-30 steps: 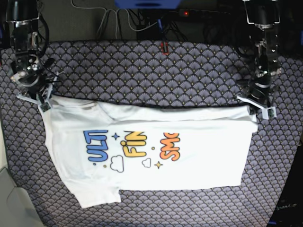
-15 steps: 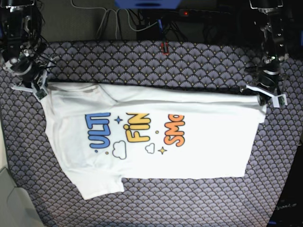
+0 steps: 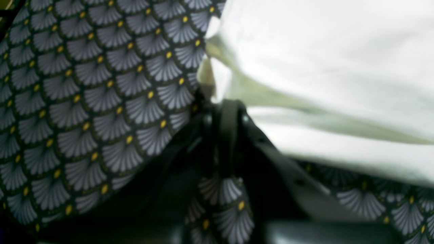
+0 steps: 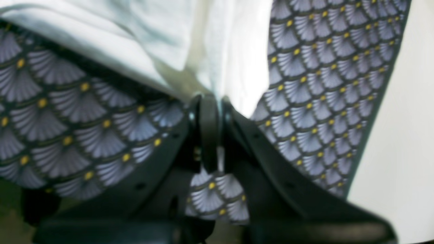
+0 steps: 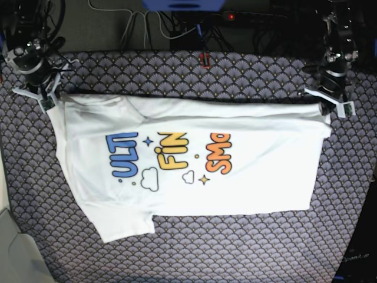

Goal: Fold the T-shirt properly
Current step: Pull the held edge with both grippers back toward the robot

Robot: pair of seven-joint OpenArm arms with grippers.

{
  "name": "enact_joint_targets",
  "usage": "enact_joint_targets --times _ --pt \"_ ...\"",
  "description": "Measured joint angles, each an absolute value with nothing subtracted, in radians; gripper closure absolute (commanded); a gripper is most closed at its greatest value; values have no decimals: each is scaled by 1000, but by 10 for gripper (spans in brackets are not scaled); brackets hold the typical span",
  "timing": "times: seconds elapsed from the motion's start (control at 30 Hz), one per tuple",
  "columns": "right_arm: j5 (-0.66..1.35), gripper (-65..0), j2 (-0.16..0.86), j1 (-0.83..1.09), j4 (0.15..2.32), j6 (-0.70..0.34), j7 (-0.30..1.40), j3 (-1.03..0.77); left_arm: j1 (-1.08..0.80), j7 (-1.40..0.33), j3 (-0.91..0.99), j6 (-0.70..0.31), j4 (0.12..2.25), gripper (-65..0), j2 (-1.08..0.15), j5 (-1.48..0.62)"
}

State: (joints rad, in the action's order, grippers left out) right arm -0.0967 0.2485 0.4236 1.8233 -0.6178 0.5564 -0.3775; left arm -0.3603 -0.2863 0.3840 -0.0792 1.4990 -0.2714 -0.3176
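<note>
Raised farther back, T-shirt (image 5: 194,165) stays pinched by both end effectors — wrist views confirm

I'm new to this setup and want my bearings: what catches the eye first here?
A white T-shirt with a blue, yellow and orange print lies across the scale-patterned cloth. The left pincer and the right pincer each pinch a far corner of it, the edge between them stretched taut.
</note>
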Motion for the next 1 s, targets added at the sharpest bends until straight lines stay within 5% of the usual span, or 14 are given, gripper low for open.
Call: enact_joint_targets --times 1.0 --pt "-93 0 289 532 1833 -637 553 -400 -484 -301 443 -87 1573 -3 -302 -319"
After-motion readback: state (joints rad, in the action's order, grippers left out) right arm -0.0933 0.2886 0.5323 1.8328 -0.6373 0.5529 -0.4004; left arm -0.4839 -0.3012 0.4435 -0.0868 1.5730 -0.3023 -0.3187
